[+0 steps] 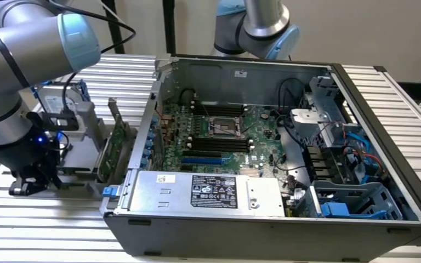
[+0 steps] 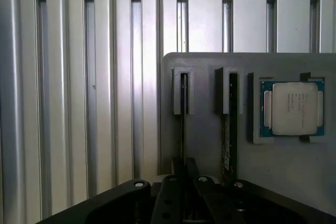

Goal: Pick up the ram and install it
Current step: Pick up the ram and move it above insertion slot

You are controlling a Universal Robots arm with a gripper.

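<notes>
The ram stands on edge in a narrow slot of a grey holder, seen as a thin dark line. In the wrist view my gripper sits at the stick's near end, its black fingers drawn close on either side of that edge. The exterior view has the gripper low over the ribbed table at that view's left, beside the holder. Black memory slots lie on the motherboard inside the open computer case.
A thicker green card fills the holder's neighbouring slot, and a CPU rests in a pocket beside it. Green cards stand between the holder and the case wall. A second arm hangs behind the case.
</notes>
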